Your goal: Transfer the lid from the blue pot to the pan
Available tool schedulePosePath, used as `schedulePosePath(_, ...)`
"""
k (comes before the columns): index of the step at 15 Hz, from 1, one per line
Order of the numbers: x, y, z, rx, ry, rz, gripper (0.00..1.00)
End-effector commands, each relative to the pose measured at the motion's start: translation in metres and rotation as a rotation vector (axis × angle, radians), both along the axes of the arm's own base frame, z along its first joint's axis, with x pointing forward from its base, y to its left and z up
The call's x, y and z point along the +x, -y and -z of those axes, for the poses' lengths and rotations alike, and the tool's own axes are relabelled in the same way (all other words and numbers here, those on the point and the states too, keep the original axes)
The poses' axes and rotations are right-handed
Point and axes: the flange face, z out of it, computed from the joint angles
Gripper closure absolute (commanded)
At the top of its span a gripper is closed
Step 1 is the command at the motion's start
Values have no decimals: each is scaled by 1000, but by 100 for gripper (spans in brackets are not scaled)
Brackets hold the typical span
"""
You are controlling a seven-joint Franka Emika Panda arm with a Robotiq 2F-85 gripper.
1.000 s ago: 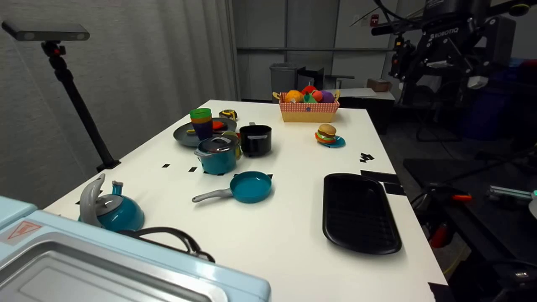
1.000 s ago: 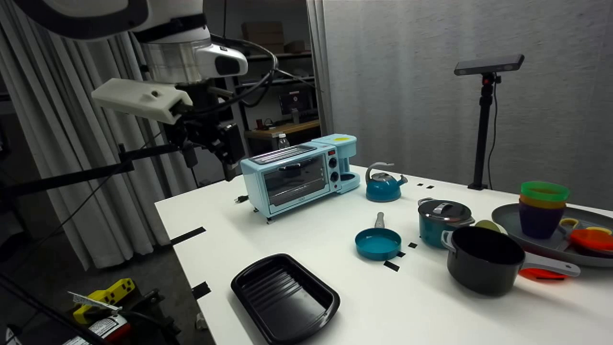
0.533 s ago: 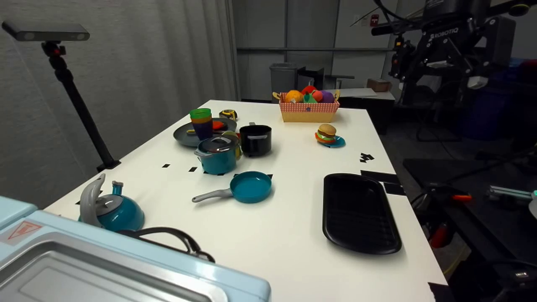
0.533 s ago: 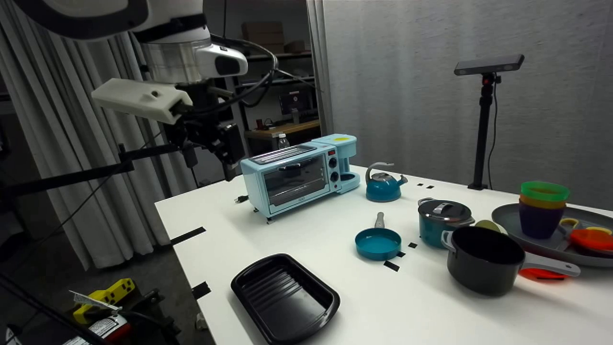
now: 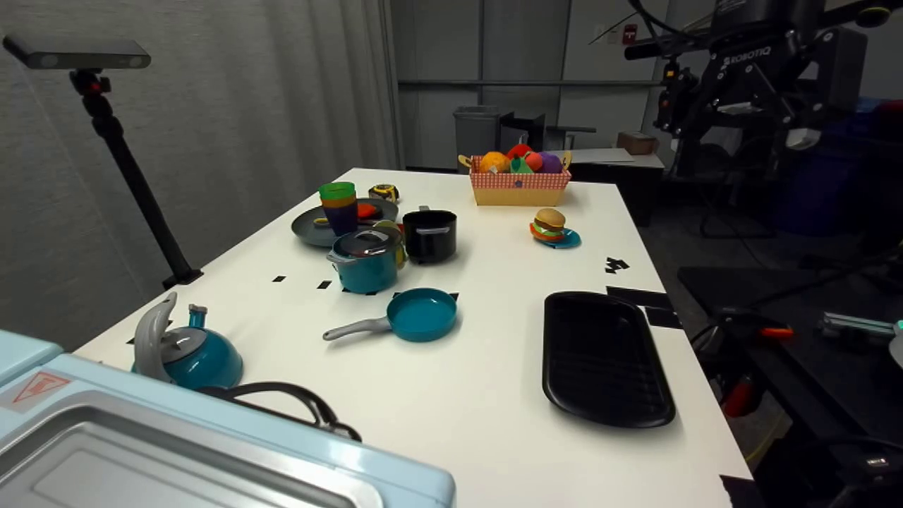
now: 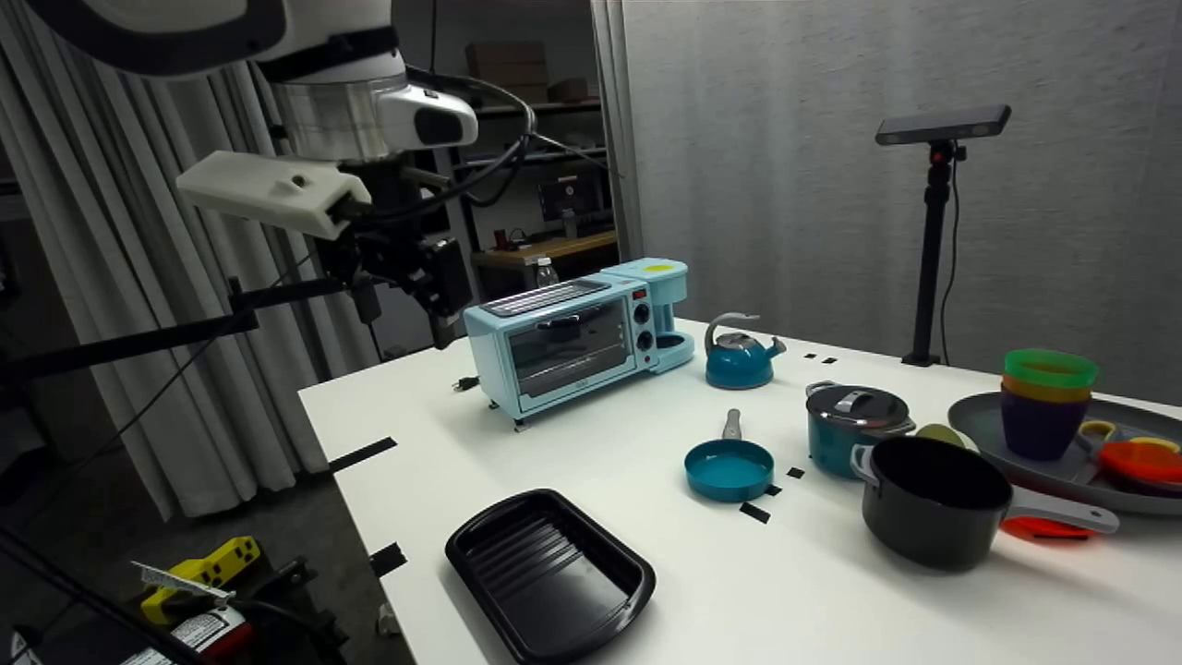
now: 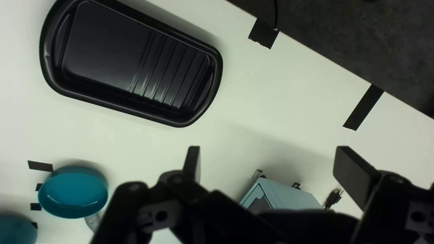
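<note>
Lid [image 6: 870, 409] on blue pot [image 6: 836, 448], unmoved | pan [image 6: 729, 471] unmoved | end effector [image 7: 268, 158] likewise, spread wide, holding nothing

Only readable word from here: ROBOTIQ, pale capitals on the black body of the claw [image 5: 726, 154], in an exterior view. Toaster oven [image 5: 211, 448], pale blue, has a warning sticker [image 5: 40, 386] on top: red triangle outline, symbol inside too small to make out. In an exterior view, yellow sticker [image 6: 658, 268] on the oven's coffee-maker end [image 6: 672, 288], small red patch [image 6: 639, 294] above its knobs [image 6: 642, 314]; can't read either. White label [image 6: 199, 630] on a red object [image 6: 235, 640] next to a yellow power strip [image 6: 205, 574]: print too blurred.
</note>
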Motion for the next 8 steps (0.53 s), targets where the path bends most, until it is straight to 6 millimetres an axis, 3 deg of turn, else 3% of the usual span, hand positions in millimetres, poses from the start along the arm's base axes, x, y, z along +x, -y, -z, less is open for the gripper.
schedulePosePath(1, 0, 2, -1, -41, -18, 4, 0)
schedulePosePath(5, 1, 5, -4, -192, -52, 68, 0)
schedulePosePath(6, 37, 54, -29, -235, -60, 94, 0)
schedulePosePath(8, 50, 78, -43, -301, -52, 118, 0)
